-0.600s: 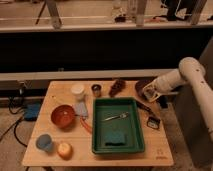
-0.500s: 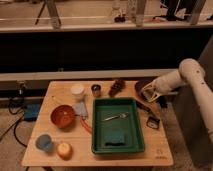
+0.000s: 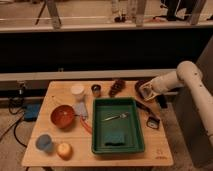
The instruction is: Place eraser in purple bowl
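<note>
The purple bowl [image 3: 140, 83] is a small, dark, low bowl at the table's back right, partly covered by my gripper. My gripper [image 3: 146, 91] hangs at the end of the white arm [image 3: 172, 80], which reaches in from the right, and it sits right over the bowl's near edge. A pale, squarish piece shows at the gripper's tip. I cannot tell whether it is the eraser or part of the gripper. No eraser shows anywhere else on the table.
A green tray [image 3: 135, 107] holds a fork [image 3: 116, 118] and a blue sponge [image 3: 115, 138]. To its left are an orange-red bowl [image 3: 63, 116], a blue cup [image 3: 44, 142], a round fruit [image 3: 64, 150] and a white cup [image 3: 77, 91]. A small dark cup [image 3: 96, 90], a brown lump [image 3: 117, 87] and a black item [image 3: 152, 122] are nearby.
</note>
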You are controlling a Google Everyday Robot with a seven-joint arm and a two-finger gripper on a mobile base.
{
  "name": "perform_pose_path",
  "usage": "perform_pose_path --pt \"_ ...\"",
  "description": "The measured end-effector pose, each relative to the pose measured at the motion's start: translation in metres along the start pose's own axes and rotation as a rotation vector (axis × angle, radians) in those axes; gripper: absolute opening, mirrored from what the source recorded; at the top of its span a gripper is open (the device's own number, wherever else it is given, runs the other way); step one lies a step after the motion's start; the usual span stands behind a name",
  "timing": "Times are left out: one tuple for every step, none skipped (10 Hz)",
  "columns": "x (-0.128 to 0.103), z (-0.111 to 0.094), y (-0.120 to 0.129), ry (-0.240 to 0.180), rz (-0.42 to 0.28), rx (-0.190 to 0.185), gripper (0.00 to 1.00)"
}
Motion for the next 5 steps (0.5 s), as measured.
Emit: perform_pose_path --pt "-0.001 0.004 -0.006 0.008 0.018 0.014 0.08" --pt "-0.003 0.010 -0.010 0.004 0.026 0.026 0.08" --pt "-0.005 0.015 -0.013 -0.006 0.029 0.049 0.08" --pt "-0.006 0.019 -0.016 -0.011 0.031 0.068 0.08" --pt "-0.007 0.024 -0.018 -0.012 0.029 0.085 0.08"
